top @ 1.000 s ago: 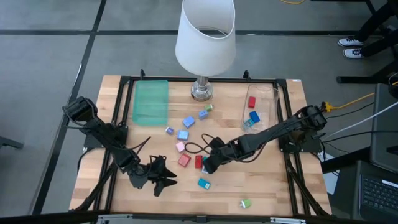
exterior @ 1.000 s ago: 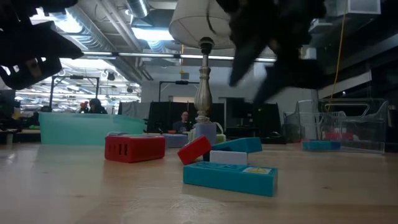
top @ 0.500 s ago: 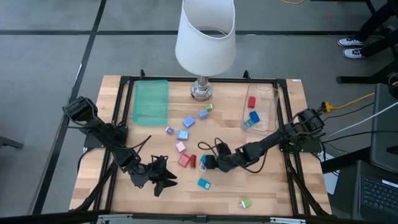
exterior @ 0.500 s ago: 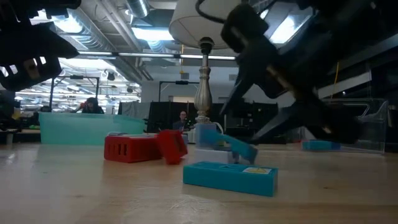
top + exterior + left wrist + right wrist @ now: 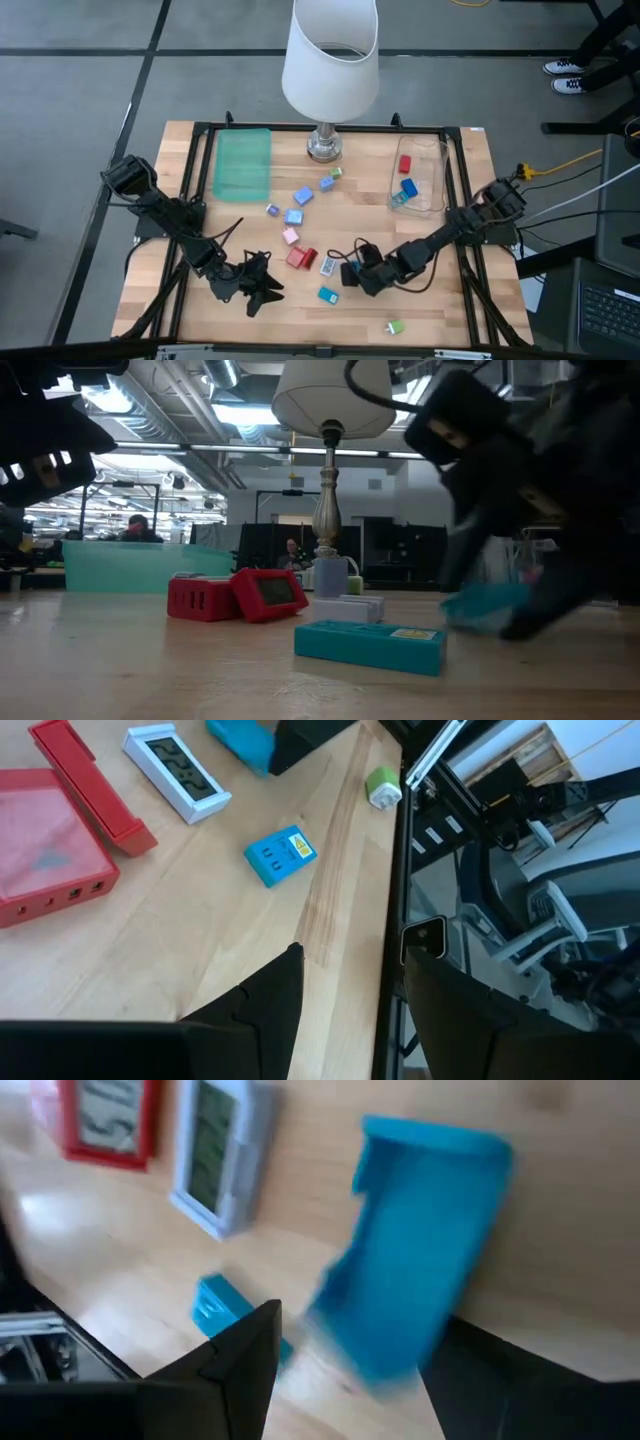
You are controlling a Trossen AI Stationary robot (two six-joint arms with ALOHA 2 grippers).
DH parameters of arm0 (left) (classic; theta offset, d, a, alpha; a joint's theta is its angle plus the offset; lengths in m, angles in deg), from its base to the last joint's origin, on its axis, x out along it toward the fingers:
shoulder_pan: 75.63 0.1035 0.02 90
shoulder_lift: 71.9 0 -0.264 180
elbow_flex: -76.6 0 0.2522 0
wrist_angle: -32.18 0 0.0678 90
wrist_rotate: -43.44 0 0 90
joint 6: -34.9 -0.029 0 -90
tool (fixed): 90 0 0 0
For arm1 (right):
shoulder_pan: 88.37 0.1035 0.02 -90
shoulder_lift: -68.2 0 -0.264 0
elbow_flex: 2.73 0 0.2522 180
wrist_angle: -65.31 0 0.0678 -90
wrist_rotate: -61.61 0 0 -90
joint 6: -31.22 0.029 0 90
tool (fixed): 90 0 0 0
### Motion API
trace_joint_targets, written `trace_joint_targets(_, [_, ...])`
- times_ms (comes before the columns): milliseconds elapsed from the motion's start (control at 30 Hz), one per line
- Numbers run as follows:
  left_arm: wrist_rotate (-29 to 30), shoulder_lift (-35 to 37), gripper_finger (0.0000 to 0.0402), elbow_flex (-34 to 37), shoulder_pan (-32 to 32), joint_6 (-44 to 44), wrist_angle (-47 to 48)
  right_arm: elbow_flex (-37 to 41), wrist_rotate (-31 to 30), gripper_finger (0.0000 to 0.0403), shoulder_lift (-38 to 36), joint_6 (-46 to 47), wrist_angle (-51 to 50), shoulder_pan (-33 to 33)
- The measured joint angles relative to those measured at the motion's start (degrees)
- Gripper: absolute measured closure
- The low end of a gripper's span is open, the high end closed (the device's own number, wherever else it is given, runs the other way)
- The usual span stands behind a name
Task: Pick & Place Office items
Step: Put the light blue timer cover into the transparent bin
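High view: two red pieces [image 5: 298, 258] lie beside one white piece [image 5: 328, 266].

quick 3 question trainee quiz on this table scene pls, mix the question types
1. True or false: the right gripper holds a blue blocky piece between its fingers.
2. Which arm waits at the table's front left? A) left B) right
3. Fill in: the clear plastic bin holds one red piece and two ____ ones.

Key: 1 false. 2 A, the left gripper hangs open there, empty. 3 blue.
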Motion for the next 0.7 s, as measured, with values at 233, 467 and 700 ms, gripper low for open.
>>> trace_joint_targets(233, [0.0, 0.0, 0.0233, 0.0, 0.0, 0.2, 0.0, 0.0, -3.1, 0.0179, 0.0, 4.9, -2.0, 1.9])
trace_joint_targets(467, [0.0, 0.0, 0.0233, 0.0, 0.0, 0.3, 0.0, 0.0, -4.3, 0.0179, 0.0, 6.1, -2.1, 2.0])
trace_joint_targets(700, [0.0, 0.0, 0.0233, 0.0, 0.0, 0.4, 0.0, 0.0, -9.6, 0.0189, 0.0, 8.7, -2.2, 2.0])
